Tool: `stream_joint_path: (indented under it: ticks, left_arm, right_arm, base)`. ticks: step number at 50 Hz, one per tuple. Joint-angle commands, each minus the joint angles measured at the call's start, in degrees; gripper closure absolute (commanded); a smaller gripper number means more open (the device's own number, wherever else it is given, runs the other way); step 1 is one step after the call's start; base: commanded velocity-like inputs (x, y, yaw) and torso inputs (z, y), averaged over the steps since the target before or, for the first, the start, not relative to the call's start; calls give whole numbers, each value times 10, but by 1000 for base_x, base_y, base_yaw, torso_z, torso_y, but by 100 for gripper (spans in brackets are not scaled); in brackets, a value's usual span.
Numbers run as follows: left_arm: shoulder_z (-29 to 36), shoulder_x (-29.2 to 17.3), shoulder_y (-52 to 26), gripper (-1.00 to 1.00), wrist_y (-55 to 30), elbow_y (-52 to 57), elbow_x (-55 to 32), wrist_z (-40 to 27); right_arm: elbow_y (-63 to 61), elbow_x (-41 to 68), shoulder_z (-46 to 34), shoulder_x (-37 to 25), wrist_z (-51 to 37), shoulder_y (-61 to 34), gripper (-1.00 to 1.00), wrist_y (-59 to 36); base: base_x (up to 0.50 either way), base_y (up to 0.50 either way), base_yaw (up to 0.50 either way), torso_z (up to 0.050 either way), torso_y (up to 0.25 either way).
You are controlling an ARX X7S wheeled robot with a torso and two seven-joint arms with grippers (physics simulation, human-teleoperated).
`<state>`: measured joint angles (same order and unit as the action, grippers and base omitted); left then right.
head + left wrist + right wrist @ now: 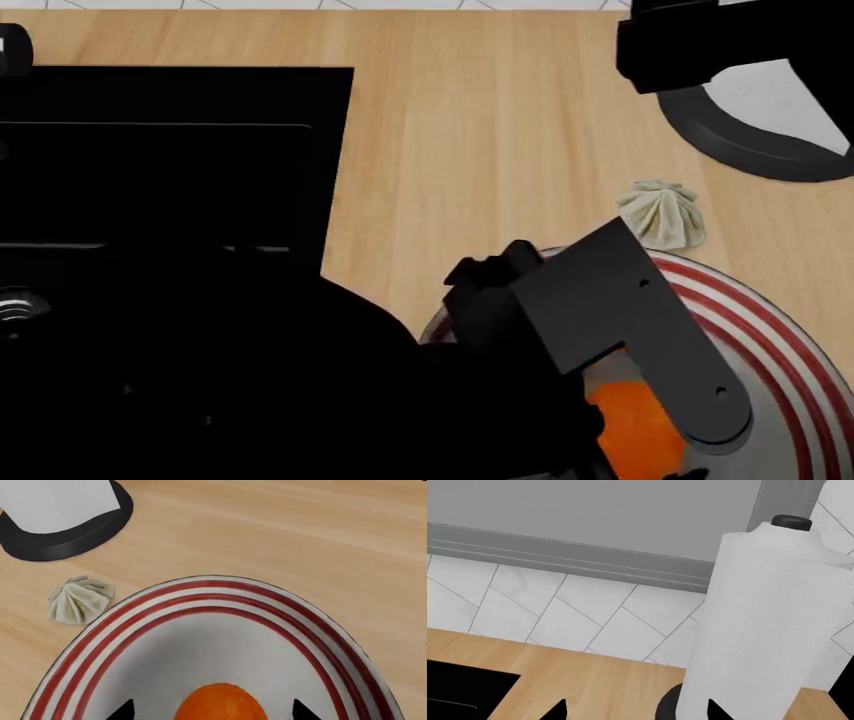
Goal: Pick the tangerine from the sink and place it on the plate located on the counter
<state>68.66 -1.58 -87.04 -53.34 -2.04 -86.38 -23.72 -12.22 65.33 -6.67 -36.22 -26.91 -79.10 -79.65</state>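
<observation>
The left tool is hanging over the plate, its two dark fingertips standing on either side of the tangerine, spread a little wider than the fruit and just clear of it. The tangerine is sitting over the plate's grey centre, well away from the sink, so the carry is looking all but finished and the letting go seems to be done. The plate is resting on the tabletop, with a ridged beige bulb just beside its rim. The right tool is holding nothing, its tips apart, facing the paper towel roll, probably parked clear of the work
</observation>
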Motion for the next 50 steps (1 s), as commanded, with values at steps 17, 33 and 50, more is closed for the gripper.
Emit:
stream_joint_path:
  ticks: [17,33,50]
  left_arm:
    - [6,-13,-20,-100,15,12,-37,-26]
    - [-20,-34,-47,-100,15,60,-77,-76]
    - [-54,-77,-66,-100,20,99,-122,-120]
  right_arm:
    - [3,18,-5,-2,-6,-4,-100,5]
    - [8,29,-7,-1,-8,-8,-100,8]
    - [17,29,-14,-6,-12,-16,-100,13]
  base:
    - [0,0,0,0,1]
    - [0,0,0,0,0]
    - [0,0,0,0,0]
